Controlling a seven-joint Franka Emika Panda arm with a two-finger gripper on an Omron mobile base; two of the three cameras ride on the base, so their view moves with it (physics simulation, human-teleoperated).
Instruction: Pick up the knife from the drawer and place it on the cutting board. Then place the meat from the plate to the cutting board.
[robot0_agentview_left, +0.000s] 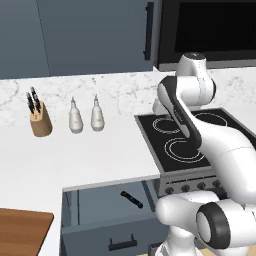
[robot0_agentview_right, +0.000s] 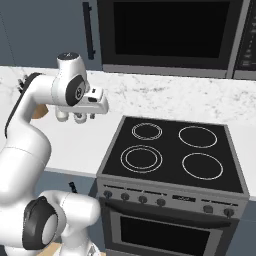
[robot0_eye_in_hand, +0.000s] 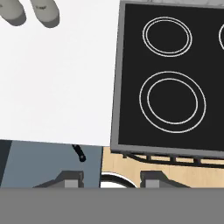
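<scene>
Knife (robot0_agentview_left: 131, 199) lying loose in open drawer (robot0_agentview_left: 100, 205), slanted, toward drawer's right side, touched by nothing. Gripper (robot0_eye_in_hand: 111, 178) high above bench (robot0_agentview_left: 75, 155) edge beside stove (robot0_agentview_right: 172, 150), pointing down, fingers spread wide and empty. Knife's handle end (robot0_eye_in_hand: 79, 153) peeking from under bench edge in hand view. Cutting board (robot0_agentview_left: 22, 231) corner at lower left. Knife block (robot0_agentview_left: 40, 119) and two shakers (robot0_agentview_left: 85, 116) at rear of bench, well apart from drawer
</scene>
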